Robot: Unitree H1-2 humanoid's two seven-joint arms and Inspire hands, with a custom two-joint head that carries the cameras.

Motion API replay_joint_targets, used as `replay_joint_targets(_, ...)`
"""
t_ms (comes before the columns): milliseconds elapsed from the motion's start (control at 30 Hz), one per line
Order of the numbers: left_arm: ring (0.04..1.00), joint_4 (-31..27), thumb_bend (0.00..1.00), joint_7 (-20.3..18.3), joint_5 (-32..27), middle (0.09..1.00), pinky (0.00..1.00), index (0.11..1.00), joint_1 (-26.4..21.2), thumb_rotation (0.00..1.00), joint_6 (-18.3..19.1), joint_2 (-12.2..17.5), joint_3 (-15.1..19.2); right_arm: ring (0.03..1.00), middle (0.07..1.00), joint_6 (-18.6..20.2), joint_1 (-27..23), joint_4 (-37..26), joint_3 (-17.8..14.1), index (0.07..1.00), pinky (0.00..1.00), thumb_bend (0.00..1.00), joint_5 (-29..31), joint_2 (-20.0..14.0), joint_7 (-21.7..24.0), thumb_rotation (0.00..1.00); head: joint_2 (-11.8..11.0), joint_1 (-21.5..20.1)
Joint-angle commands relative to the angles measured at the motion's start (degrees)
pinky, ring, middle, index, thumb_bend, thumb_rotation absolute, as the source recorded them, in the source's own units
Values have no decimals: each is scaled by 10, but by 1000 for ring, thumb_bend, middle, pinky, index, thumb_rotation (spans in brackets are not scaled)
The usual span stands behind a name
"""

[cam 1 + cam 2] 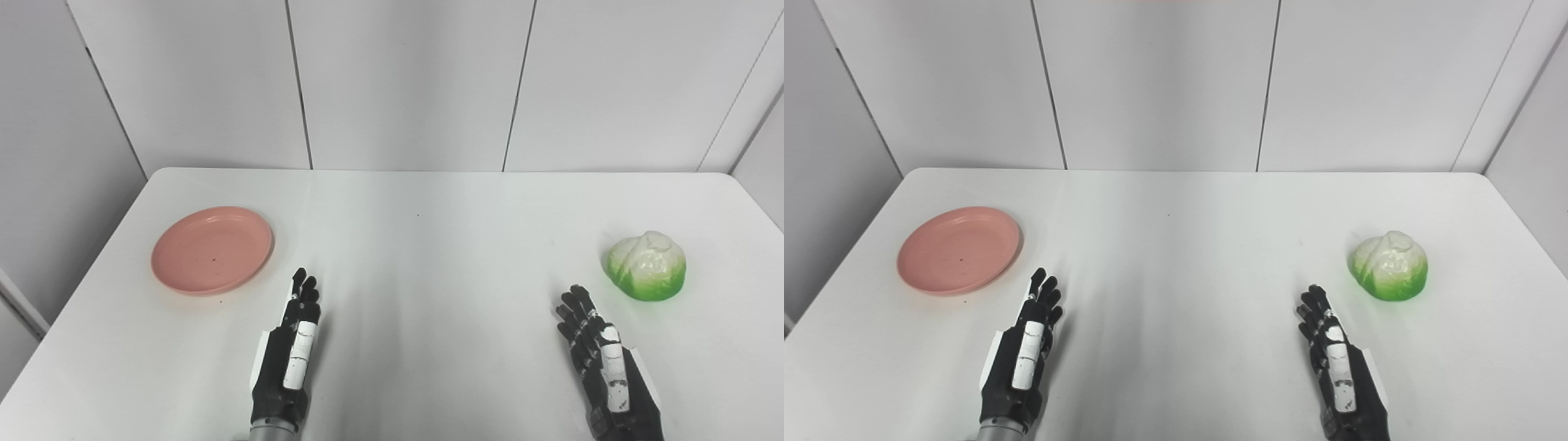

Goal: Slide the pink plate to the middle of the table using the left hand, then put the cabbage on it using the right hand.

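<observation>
A pink plate (212,250) lies empty on the left side of the white table (416,257). A white and green cabbage (647,266) sits far to the right. My left hand (289,355) rests near the front edge, below and right of the plate, open with its fingers stretched forward and holding nothing. My right hand (603,364) lies open near the front right, below and left of the cabbage, not touching it.
White wall panels (404,86) stand right behind the table's far edge. The table's left edge (92,257) runs close to the plate.
</observation>
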Motion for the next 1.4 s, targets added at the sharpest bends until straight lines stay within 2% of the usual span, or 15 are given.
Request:
replay_joint_targets(0, 1000, -18, 831, -3, -1, 1000, 1000, 1000, 16, 895, -9, 13, -3, 956, 954, -19, -3, -8, -3, 952, 994, 922, -2, 4, 3, 990, 0, 0)
replay_joint_targets(133, 1000, -18, 831, -3, -1, 1000, 1000, 1000, 16, 896, -9, 13, -3, 953, 951, -19, -3, -8, -3, 949, 992, 923, -2, 4, 3, 989, -1, 1)
replay_joint_targets(233, 1000, -13, 828, -3, 1, 1000, 1000, 1000, 17, 898, -14, 12, -5, 953, 950, -23, -2, -2, -4, 948, 992, 921, 0, 2, 5, 986, -13, 16)
replay_joint_targets(400, 1000, 2, 837, 3, 17, 1000, 1000, 1000, 20, 912, -25, 4, -16, 961, 956, -48, 1, 22, -13, 956, 1000, 903, 10, -9, 20, 991, -41, 68)
replay_joint_targets(500, 1000, 16, 828, 8, 21, 1000, 1000, 1000, 21, 901, -40, -3, -24, 966, 960, -60, 2, 39, -22, 957, 1000, 896, 20, -17, 33, 998, -50, 81)
replay_joint_targets(533, 1000, 24, 827, 10, 23, 1000, 1000, 1000, 21, 900, -50, -6, -28, 967, 961, -67, 1, 49, -26, 957, 1000, 894, 26, -20, 39, 999, -61, 93)
replay_joint_targets(800, 1000, 69, 740, 35, 49, 1000, 1000, 1000, 18, 904, -102, -17, -47, 964, 962, -109, -3, 110, -45, 964, 1000, 885, 55, -40, 77, 1000, -93, 127)
replay_joint_targets(1233, 1000, 104, 692, 50, 57, 1000, 1000, 1000, 16, 922, -145, -15, -49, 945, 948, -150, -8, 157, -49, 951, 977, 886, 53, -42, 94, 1000, -113, 124)
replay_joint_targets(1367, 1000, 103, 717, 47, 50, 1000, 1000, 1000, 16, 913, -150, -13, -47, 939, 943, -151, -8, 160, -47, 947, 967, 895, 50, -41, 92, 999, -118, 119)
